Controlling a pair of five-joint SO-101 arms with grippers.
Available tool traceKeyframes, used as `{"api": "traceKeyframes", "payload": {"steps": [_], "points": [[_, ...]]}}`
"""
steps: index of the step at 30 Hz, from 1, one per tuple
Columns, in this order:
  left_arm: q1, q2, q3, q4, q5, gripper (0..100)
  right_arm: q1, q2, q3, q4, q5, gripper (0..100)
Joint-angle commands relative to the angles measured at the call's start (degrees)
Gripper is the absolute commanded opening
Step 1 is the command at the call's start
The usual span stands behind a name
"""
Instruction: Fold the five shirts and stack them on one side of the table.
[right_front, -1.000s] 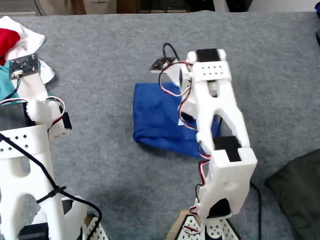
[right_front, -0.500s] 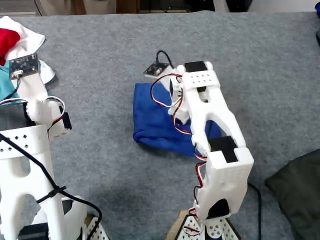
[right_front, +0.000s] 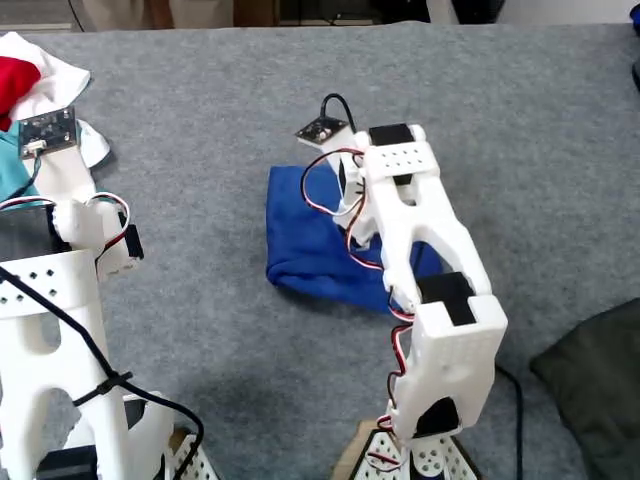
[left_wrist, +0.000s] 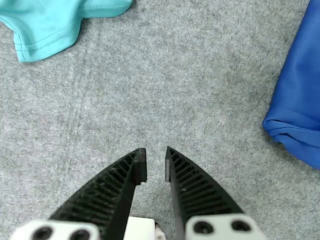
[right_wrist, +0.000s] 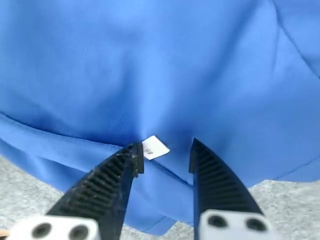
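Lying mid-way across the grey surface (right_front: 200, 120), a folded blue shirt (right_front: 310, 235) sits well apart from the teal shirt (left_wrist: 50, 20) heaped at the far left corner. Above the blue shirt, the right tool (right_wrist: 166, 148) stands partly open astride a white tag (right_wrist: 155, 148), gripping nothing. The left tool (left_wrist: 155, 154) hovers narrowly open and empty over bare surface.

Bright, even light from above; soft shadows on the table (right_front: 200, 120).
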Motion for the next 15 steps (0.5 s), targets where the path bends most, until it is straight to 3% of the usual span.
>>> {"api": "traceKeyframes", "payload": {"steps": [1, 9, 15], "points": [[-0.6, -1.5, -0.2, 0.5, 0.0, 8, 0.3, -4.3, 0.6, -0.7, 0.0, 16.9], [-0.6, -1.5, -0.2, 0.5, 0.0, 8, 0.5, -4.3, 0.5, -0.7, 0.0, 1.8], [-0.6, -1.5, -0.2, 0.5, 0.0, 8, 0.6, -4.3, 0.3, -0.7, 0.0, 1.1]]}}
